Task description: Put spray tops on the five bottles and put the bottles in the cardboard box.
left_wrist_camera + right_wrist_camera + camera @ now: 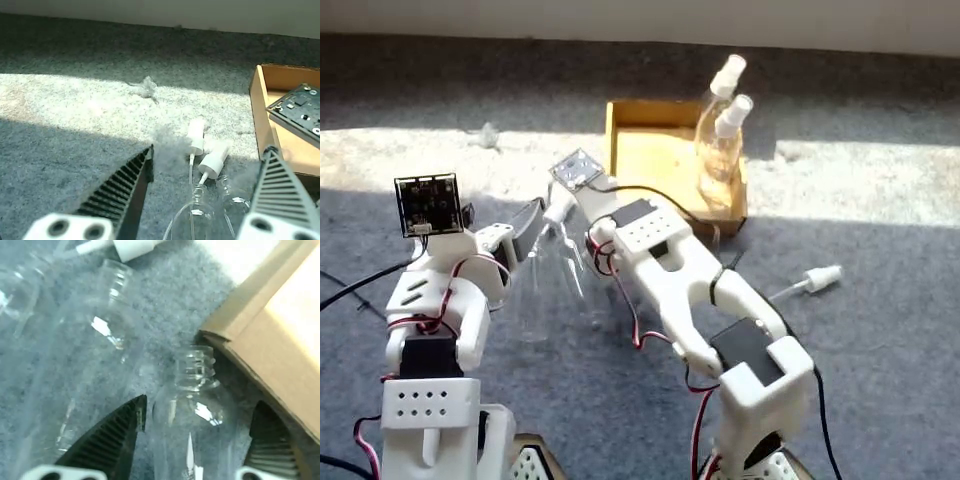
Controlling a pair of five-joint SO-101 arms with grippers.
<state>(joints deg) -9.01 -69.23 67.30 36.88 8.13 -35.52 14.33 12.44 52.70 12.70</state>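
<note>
My right end effector (200,405), released, sits astride an uncapped bottle (192,390) on the worktop (165,300), neck pointing away along my jaws, cardboard box (613,140) at 2 o'clock seen from overhead.

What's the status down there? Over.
Jaws open on left gripper, right gripper. Right jaws flank uncapped bottle beside cardboard box. Two topped bottles in box. Loose spray top aside.

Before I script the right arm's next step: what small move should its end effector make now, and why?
Probably close the right end effector on the uncapped bottle. Its open fingers already straddle that bottle beside the cardboard box, and the bare neck likely needs steadying before a top goes on.
</note>
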